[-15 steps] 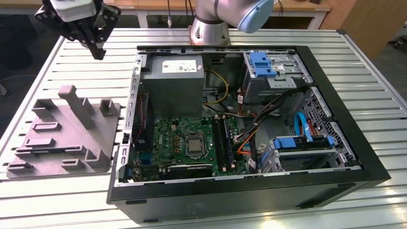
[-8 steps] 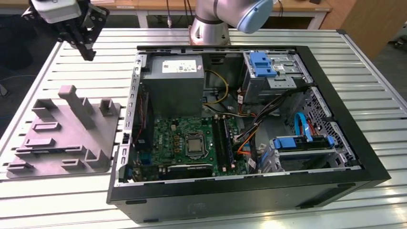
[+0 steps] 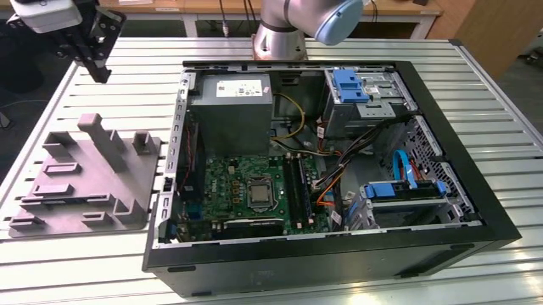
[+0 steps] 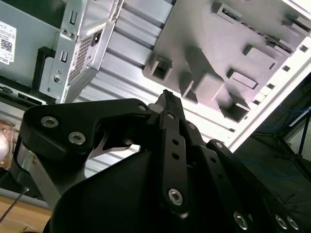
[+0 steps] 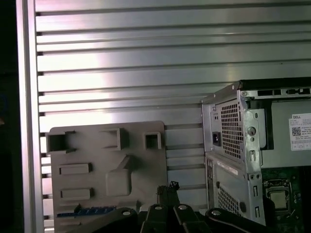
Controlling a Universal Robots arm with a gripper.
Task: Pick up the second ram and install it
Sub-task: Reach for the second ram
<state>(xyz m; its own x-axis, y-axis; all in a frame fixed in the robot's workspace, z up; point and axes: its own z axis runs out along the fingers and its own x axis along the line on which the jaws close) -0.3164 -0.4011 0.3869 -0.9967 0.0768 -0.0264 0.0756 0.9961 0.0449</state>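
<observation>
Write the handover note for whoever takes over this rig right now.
Gripper: shut, holding nothing, above the slatted table at the exterior view's left, apart from the gray fixture and outside the open computer case.
Second ram: probably the thin dark strip seated in the fixture in the first wrist view; not gripped.
Memory slots: I cannot tell whether either is filled.
Done: no part of this pickup.
Left: the pickup and the install.
</observation>
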